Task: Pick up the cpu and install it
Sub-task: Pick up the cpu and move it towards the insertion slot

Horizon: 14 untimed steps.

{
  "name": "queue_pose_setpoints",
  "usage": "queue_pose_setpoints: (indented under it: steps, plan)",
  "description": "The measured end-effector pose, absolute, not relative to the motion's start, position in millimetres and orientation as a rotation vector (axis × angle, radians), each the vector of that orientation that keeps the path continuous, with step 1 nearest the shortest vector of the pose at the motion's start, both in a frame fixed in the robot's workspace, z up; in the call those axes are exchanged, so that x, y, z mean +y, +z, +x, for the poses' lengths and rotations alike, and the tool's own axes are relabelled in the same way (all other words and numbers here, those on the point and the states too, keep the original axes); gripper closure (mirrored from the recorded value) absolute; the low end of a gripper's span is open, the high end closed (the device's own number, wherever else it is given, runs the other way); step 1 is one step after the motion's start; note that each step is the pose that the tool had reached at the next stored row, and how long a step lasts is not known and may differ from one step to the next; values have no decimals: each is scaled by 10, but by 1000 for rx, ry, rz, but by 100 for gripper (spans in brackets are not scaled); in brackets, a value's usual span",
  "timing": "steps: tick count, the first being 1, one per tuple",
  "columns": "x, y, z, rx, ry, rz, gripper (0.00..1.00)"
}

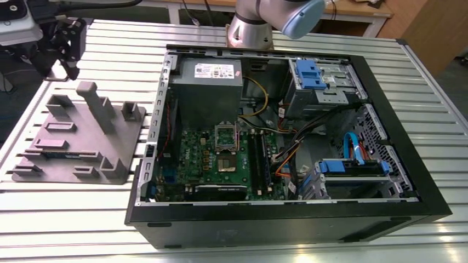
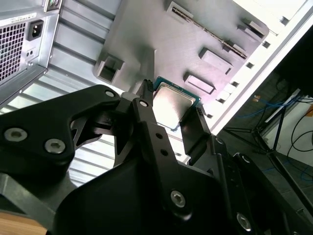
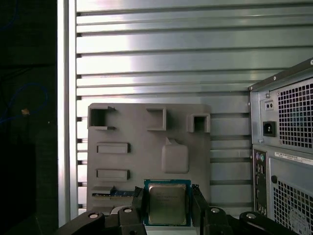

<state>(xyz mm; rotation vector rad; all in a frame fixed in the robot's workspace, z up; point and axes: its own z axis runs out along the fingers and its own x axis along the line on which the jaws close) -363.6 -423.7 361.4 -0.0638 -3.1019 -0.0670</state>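
The cpu (image 3: 166,204), a small square chip with a pale metal top and a green rim, sits between my two black fingers in both wrist views. My gripper (image 3: 167,193) is shut on the cpu (image 2: 175,102), one finger on each side edge. In the exterior view the gripper (image 1: 67,43) hangs high at the exterior view's left, above the far end of the grey fixture plate (image 1: 80,137). The green motherboard (image 1: 219,159) lies inside the open computer case (image 1: 292,219), with its metal socket frame (image 1: 225,147) near the middle.
The grey fixture plate (image 3: 146,147) carries raised blocks and pockets, and a thin green memory stick (image 3: 105,194) lies along one edge. The case's rear panel with power inlet (image 3: 269,128) stands beside it. Cables, blue drive bays (image 1: 318,74) and the power supply (image 1: 208,74) crowd the case.
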Motion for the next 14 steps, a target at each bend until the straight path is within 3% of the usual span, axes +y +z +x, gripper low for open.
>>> queue_pose_setpoints:
  steps: [14]
  plan:
    - [-4237, 3614, -3499, -3102, -67, -64, 53]
